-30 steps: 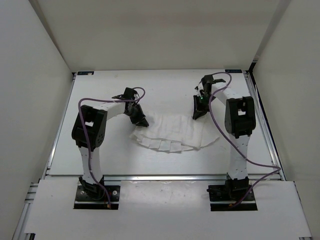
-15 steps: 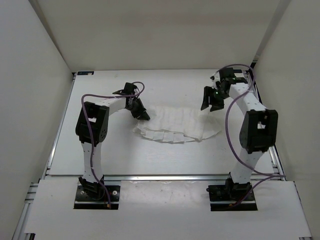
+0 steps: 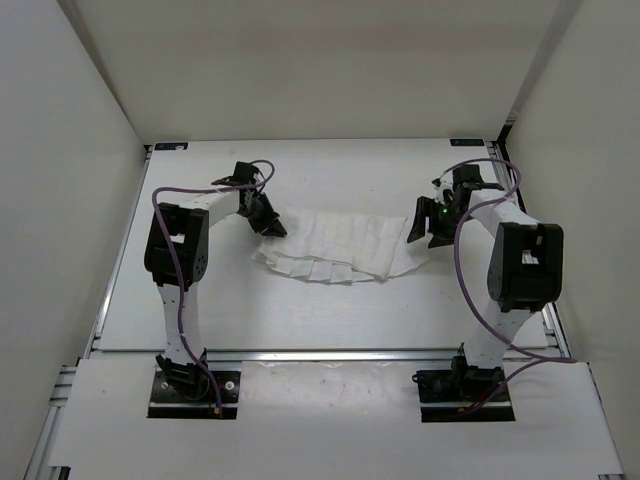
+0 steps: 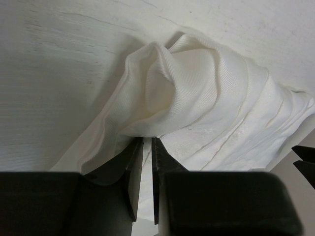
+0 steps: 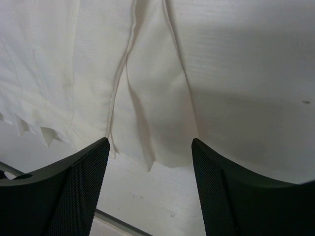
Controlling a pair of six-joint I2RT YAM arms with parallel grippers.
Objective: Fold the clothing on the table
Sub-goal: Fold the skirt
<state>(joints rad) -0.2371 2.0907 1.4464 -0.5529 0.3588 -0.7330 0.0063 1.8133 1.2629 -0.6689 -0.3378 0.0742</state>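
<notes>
Right hand (image 3: 428, 229) opened, left hand (image 3: 268, 225) pinching clothing (image 3: 340, 250)

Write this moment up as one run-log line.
left gripper: shut on clothing, its left end bunched | right gripper: open over right end, holding nothing | clothing: lies on table

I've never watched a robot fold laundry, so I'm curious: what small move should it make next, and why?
Probably lower the right hand and close it on the edge of the clothing just beneath it. That hand is open and holds nothing, while the left hand pinches a bunched corner at the other end. Both ends likely need gripping before a fold.
</notes>
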